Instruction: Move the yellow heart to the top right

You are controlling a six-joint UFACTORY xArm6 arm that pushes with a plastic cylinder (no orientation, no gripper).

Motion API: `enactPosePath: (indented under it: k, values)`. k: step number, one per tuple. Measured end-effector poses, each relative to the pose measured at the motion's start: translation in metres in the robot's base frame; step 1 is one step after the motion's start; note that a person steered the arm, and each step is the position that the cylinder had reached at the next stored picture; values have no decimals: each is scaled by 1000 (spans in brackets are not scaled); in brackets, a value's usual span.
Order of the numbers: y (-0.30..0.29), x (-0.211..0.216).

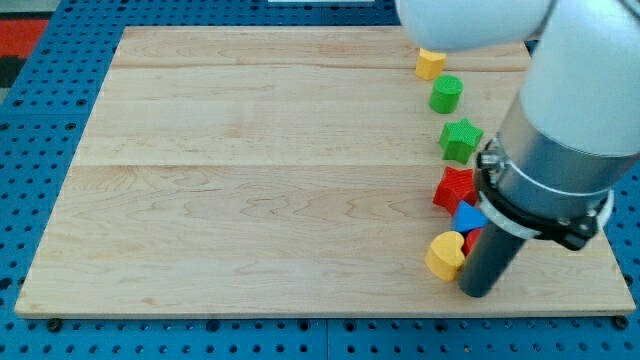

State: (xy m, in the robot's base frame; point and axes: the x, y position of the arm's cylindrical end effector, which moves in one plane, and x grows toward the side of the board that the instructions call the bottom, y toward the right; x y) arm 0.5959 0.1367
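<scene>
My tip [477, 290] is resting on the board [250, 170] near the view's bottom right, with nothing gripped, since it is a bare rod. It is sitting just right of the yellow heart [445, 255], touching it or nearly so. A blue block [466, 215] and a sliver of a red block [472, 240] are lying just above the heart, partly hidden behind the rod. A red star [454, 188] is sitting above those, then a green star [460, 140], a green cylinder [446, 94] and a yellow block [430, 64] near the top edge, half under the arm. No writing is showing anywhere. The board is pale wood, lying on a blue pegboard [40, 140].
</scene>
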Motion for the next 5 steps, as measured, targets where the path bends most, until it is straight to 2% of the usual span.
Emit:
enactPosePath:
  k: [1,3,4,5]
  values:
    - [-41,0]
    - [-22,10]
    - [-14,0]
    - [-51,-28]
